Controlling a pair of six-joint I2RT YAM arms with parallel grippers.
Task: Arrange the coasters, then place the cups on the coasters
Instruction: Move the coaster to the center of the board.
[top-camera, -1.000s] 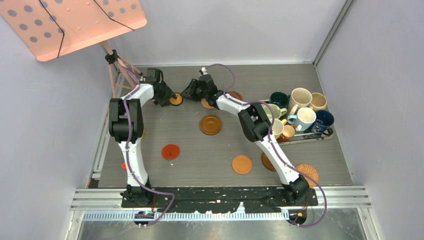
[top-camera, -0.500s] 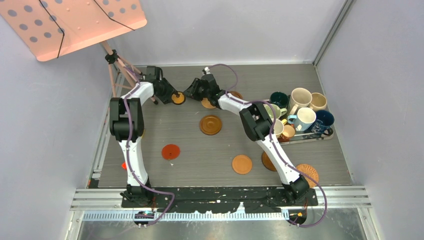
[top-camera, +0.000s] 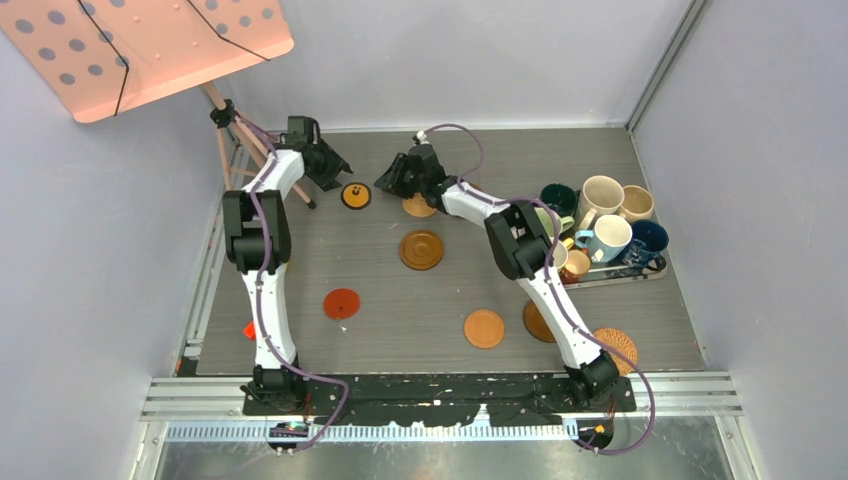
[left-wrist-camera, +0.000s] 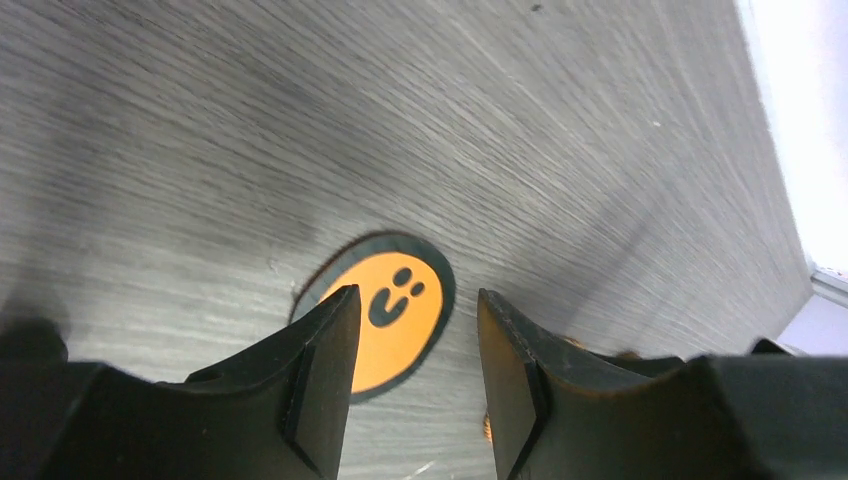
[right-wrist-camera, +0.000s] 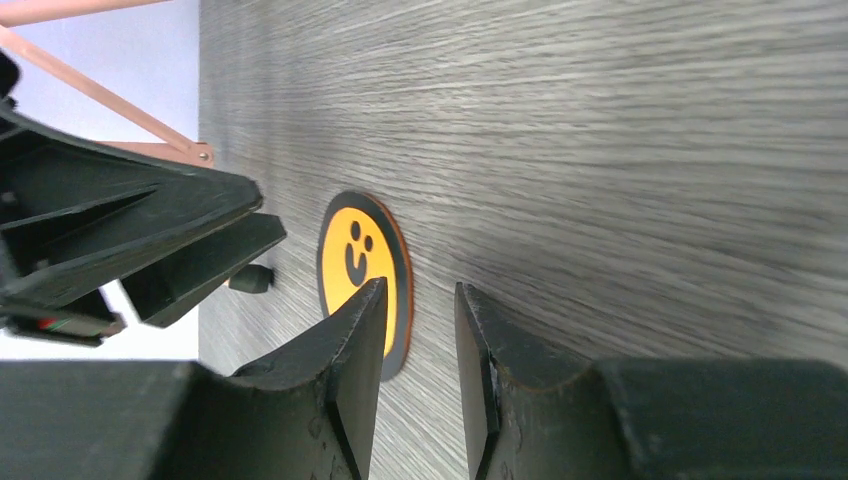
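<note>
Orange-and-black, the smiley coaster (top-camera: 355, 195) lies flat on the table (top-camera: 440, 300), far and left, so you're in the arranging step; the cups (top-camera: 600, 225) wait at the right. Your left gripper (left-wrist-camera: 416, 298) hovers just beside it, jaws half apart, empty. The right gripper (right-wrist-camera: 420, 288) reaches in low from the right, jaws narrow, empty. Next, likely, fetch another coaster.

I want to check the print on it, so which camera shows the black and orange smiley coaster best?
Left wrist: the smiley coaster sits large, face readable. Right wrist sees it slanted; top view shows it whole but tiny.
</note>
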